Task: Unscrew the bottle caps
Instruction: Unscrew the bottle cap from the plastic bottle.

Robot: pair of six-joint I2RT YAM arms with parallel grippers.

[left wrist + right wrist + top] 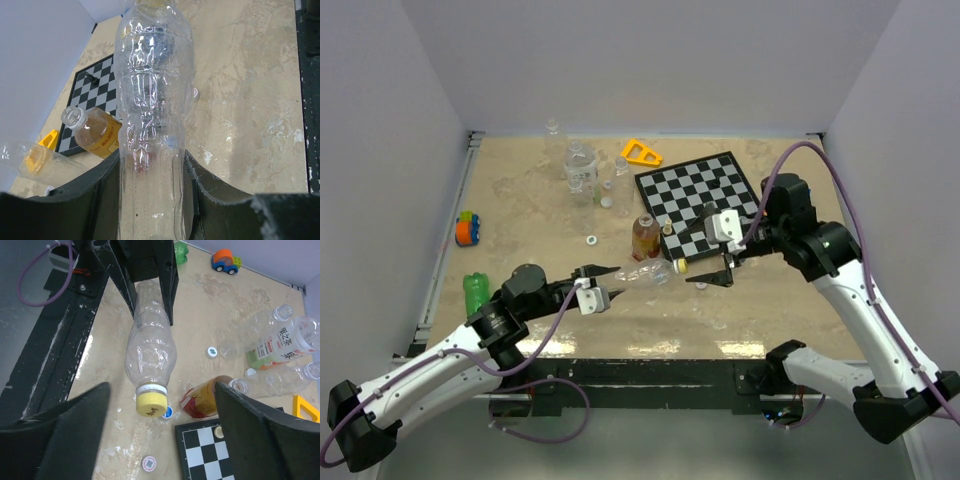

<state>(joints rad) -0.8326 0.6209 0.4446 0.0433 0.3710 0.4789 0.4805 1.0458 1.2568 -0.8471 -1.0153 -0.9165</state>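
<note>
My left gripper (608, 276) is shut on the body of a clear bottle (645, 272) and holds it lying sideways above the table. The bottle's yellow cap (680, 266) points toward my right gripper (706, 274), which is open and empty. In the right wrist view the yellow cap (151, 404) sits between the wide-open right fingers (75, 420), touching neither. In the left wrist view the fingers (107, 185) of the left gripper (150, 167) press both sides of the clear bottle (152, 100). An amber bottle (643, 237) stands uncapped. Loose blue (168, 413) and white caps (149, 463) lie on the table.
A chessboard (705, 200) lies at the right, with a small chess piece (668, 229) at its near-left corner. Several clear bottles (580, 165) and an orange triangle (641, 153) are at the back. A green bottle (475, 292) and a toy car (469, 229) are at the left.
</note>
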